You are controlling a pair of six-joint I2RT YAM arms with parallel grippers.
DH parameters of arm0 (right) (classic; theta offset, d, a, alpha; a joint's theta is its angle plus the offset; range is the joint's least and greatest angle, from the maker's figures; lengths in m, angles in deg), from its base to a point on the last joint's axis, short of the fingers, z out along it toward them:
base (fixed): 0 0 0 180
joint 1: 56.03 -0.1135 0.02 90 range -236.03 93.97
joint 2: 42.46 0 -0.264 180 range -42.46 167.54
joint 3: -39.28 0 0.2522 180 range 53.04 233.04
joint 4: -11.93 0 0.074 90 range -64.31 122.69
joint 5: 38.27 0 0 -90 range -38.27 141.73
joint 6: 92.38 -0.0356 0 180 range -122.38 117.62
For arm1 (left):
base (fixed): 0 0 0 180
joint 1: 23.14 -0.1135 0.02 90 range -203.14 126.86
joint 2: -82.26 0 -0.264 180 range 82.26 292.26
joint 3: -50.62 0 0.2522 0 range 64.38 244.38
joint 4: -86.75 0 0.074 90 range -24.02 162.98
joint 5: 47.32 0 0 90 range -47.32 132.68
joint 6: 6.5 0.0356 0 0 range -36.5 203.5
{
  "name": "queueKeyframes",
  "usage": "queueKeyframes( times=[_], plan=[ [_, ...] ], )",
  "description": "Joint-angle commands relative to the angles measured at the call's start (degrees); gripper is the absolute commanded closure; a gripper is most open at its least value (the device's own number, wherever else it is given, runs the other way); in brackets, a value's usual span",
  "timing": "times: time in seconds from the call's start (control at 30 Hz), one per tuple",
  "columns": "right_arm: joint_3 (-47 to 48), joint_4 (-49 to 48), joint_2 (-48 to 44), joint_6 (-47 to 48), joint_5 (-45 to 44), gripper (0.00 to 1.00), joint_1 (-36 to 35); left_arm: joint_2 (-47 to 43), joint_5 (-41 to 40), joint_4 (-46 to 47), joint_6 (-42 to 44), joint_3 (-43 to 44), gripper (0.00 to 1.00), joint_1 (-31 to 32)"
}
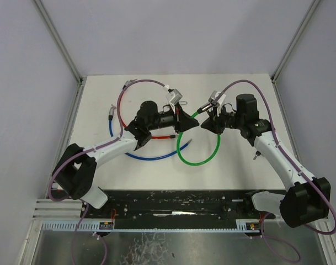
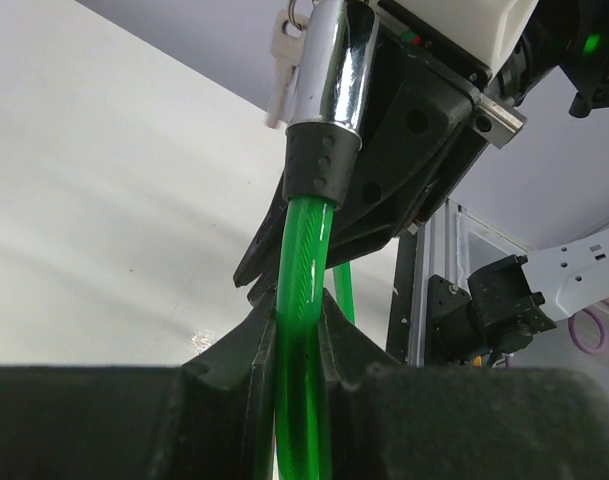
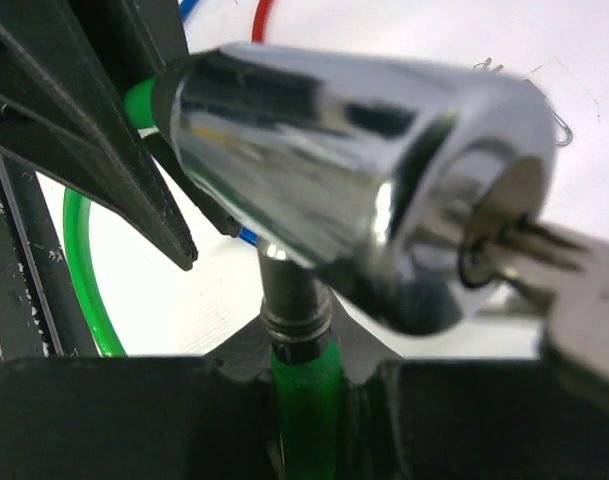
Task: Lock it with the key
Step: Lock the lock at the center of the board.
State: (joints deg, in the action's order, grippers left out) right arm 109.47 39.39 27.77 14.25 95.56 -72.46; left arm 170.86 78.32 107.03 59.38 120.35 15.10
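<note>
1. The lock body (image 3: 324, 170) was a short chrome barrel, mirror-bright and rounded at the shoulders. It sat between the two claws over the far middle of the white table (image 1: 234, 171).
2. A flat silvery key (image 3: 584, 300) stood in the keyway on the barrel's round end face. From the right wrist view it looked blurred.
3. A black rubbery collar (image 2: 322, 165) with small dimples capped the lower end of the barrel. The green cable (image 2: 302, 300) ran out of it, glossy and translucent.
4. The cable's other end carried a ribbed grey metal ferrule (image 3: 294, 300), which rose towards the underside of the barrel. I could not tell whether it was seated.
5. The left claw (image 2: 296, 325) was closed tight on the green cable just below the collar, with its matt black fingers (image 2: 239, 340) pressing both sides.
6. The right claw (image 3: 302, 370) was clamped narrowly on the green cable just beneath the ferrule.
7. From above, the rest of the cable hung in a wide loop above the table, nearer the arm bases.
8. A thin blue cable (image 1: 145, 158) curved on the table to the left of that loop, with a red cable (image 1: 163, 136) beside it under the left arm.
</note>
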Motion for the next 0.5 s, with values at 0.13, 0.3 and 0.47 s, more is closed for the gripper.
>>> queueKeyframes(
  times=[0.13, 0.3, 0.47],
  plan=[
    [2.8, -2.5, -1.2, -0.9, -1.1, 1.0, -1.1, -1.7, -7.3, -11.8, 12.0, 4.5, 1.0, 1.4],
    [3.2, -2.1, -2.1, -0.5, -1.3, 1.0, -1.0, -3.0, -16.4, -20.7, 20.1, 5.5, 1.0, 1.6],
    [2.7, -3.2, -2.4, -1.2, 0.5, 1.0, -0.7, -2.7, -22.3, -25.5, 24.3, 6.2, 1.0, 2.0]
  ],
)
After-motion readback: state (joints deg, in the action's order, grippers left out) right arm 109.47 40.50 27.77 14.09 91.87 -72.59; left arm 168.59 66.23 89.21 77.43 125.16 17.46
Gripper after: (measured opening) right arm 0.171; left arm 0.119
